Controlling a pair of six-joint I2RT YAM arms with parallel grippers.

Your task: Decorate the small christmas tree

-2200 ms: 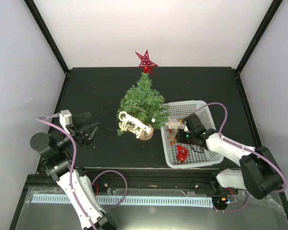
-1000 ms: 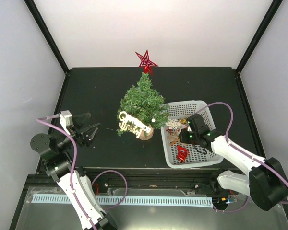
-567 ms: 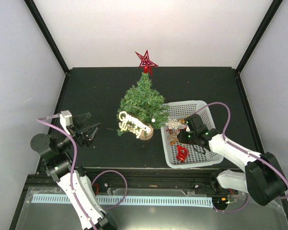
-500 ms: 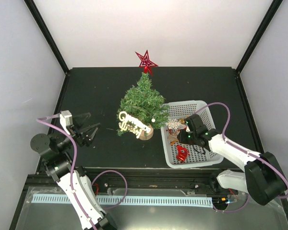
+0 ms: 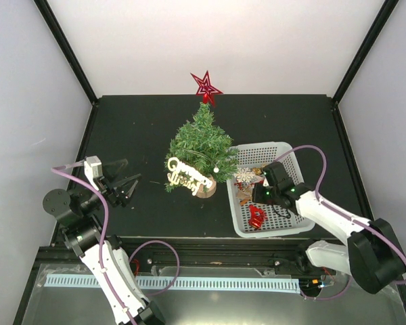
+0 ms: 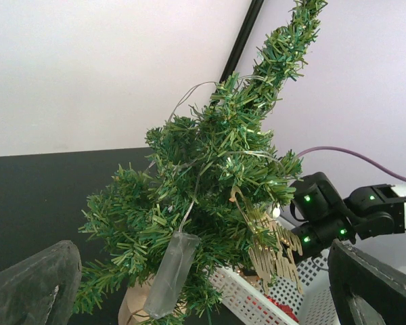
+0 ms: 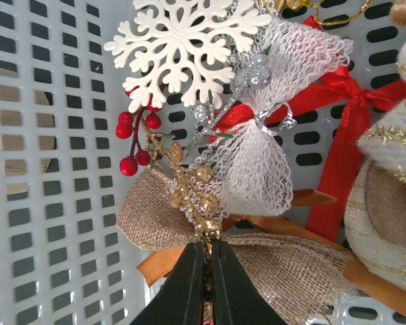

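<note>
The small christmas tree (image 5: 201, 145) stands mid-table on its wooden disc, with a red star (image 5: 206, 86) on top and a gold script sign (image 5: 188, 175) hanging low. In the left wrist view the tree (image 6: 216, 169) also carries a clear icicle (image 6: 170, 274). My right gripper (image 5: 258, 193) is down in the white basket (image 5: 271, 146). In the right wrist view it (image 7: 204, 254) is shut on the gold glitter sprig of a burlap bow (image 7: 284, 254). My left gripper (image 5: 125, 183) is open and empty, left of the tree; the left wrist view (image 6: 203, 298) shows it facing the tree.
The basket wall (image 7: 47, 135) holds a white snowflake (image 7: 186, 40), red berries (image 7: 132, 145), a white mesh bow (image 7: 257, 156) and a red ribbon (image 7: 338, 135). A red ornament (image 5: 257, 217) lies at the basket's near end. Black frame posts stand at the table's back corners.
My right gripper has shifted slightly to the right inside the basket. The left arm and the tree have not moved.
</note>
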